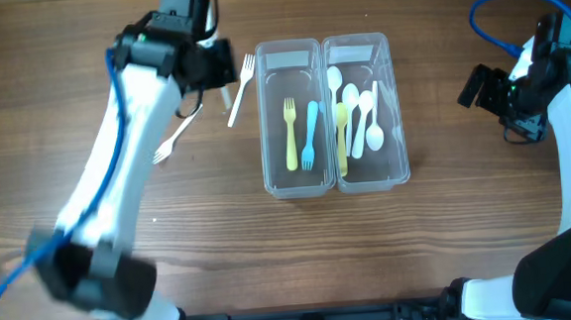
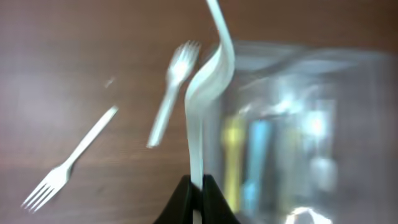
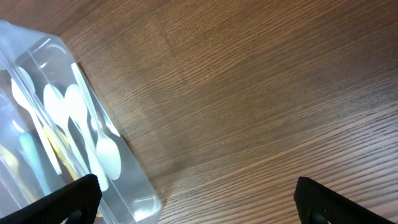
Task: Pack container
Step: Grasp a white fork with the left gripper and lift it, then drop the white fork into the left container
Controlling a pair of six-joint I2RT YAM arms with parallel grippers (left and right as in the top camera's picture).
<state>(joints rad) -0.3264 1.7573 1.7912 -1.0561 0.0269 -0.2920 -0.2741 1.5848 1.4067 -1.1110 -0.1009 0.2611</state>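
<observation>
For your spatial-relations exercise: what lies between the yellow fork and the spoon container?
The blue fork, in the overhead view, between yellow fork and spoon container.

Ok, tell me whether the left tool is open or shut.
Shut. In the left wrist view the left tool pinches the thin handle of a white utensil, with no gap beside it.

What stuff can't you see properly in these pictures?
- Left wrist view: the white utensil in the left gripper runs off the top edge, so fork or spoon is unclear.
- Left wrist view: the clear containers are blurred; what's inside is only coloured smears.
- Right wrist view: the right gripper is cut by the bottom edge; only two finger ends show.
</observation>
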